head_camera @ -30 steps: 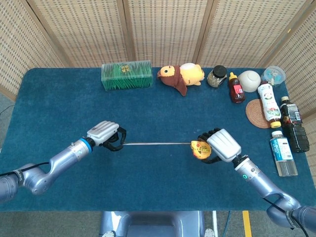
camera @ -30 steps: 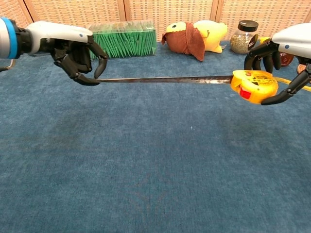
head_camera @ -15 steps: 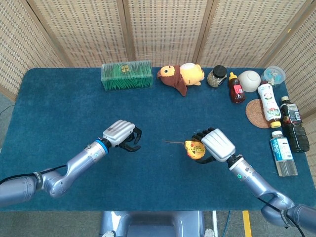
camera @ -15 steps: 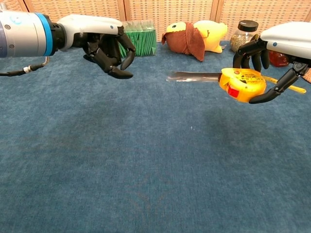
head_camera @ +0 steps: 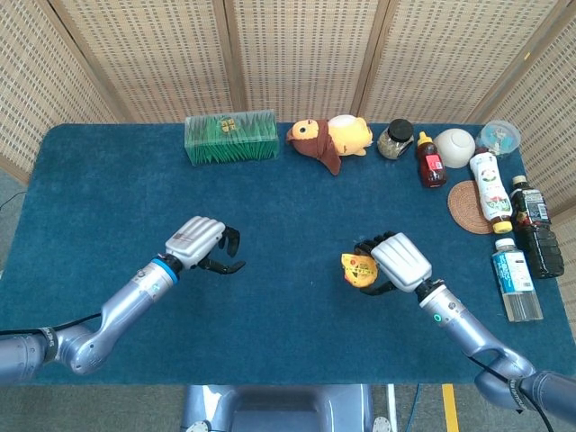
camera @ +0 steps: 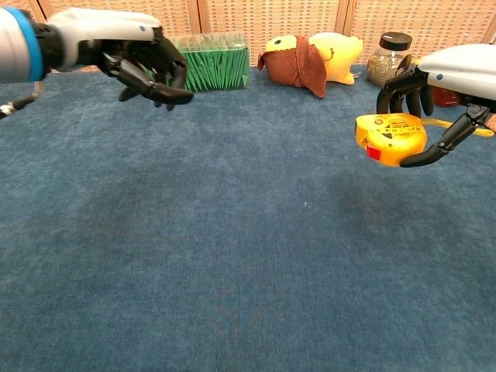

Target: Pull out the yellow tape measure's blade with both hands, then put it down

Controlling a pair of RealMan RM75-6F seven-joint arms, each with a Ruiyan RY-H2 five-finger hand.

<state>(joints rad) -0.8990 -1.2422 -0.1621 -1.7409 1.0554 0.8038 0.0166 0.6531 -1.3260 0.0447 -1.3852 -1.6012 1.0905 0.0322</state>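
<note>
gripping the yellow tape measure [camera: 390, 137], right hand [camera: 434, 93]; blade apparently hidden.

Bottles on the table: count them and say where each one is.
4, all at the right edge: brown sauce bottle near the back, white bottle, dark bottle, clear water bottle nearest. More could be hidden.

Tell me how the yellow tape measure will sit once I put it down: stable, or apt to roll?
The tape measure hangs above the table in the right hand. Its rounded case may rock; laid on a flat side it probably settles. Blade looks retracted, so nothing should whip.
</note>
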